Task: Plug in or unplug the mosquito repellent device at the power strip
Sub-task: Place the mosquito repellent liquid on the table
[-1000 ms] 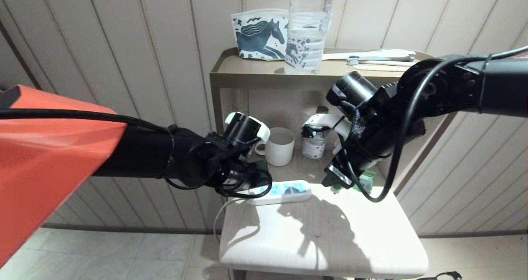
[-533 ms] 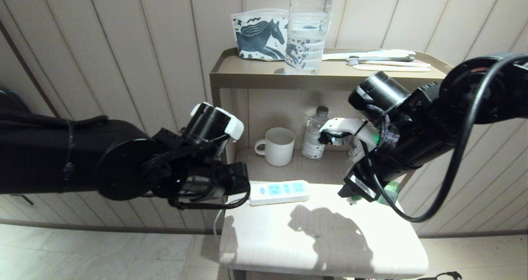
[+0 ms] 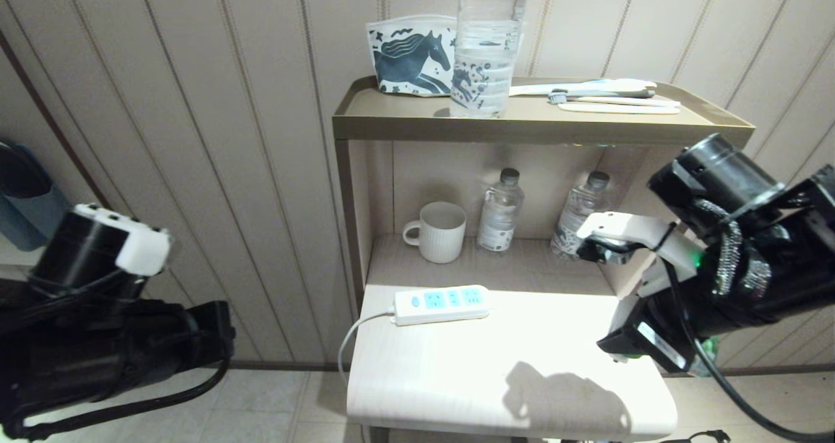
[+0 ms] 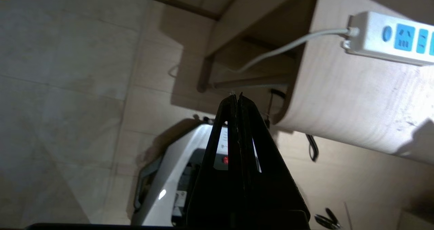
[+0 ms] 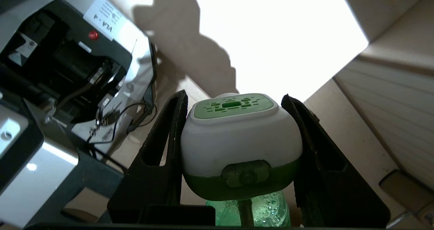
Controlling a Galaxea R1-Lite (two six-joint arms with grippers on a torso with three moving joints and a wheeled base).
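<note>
Black fingers of the right gripper [image 5: 234,155] pinch the mosquito repellent device [image 5: 240,145] by its white head, green bottle hanging clear of the tabletop's [image 3: 456,365] right edge, presumably so its plug stays free. The power strip [image 3: 442,303] lies apart, sockets empty. The left gripper [image 4: 237,98], pressed together, idles beside the tabletop. Mug [image 3: 440,231] and water bottles [image 3: 499,209] stand behind on the shelf, unobstructing.

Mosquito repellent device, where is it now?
The mosquito repellent device sits clamped in the right claw, held off the table's right edge, unplugged from the power strip.
</note>
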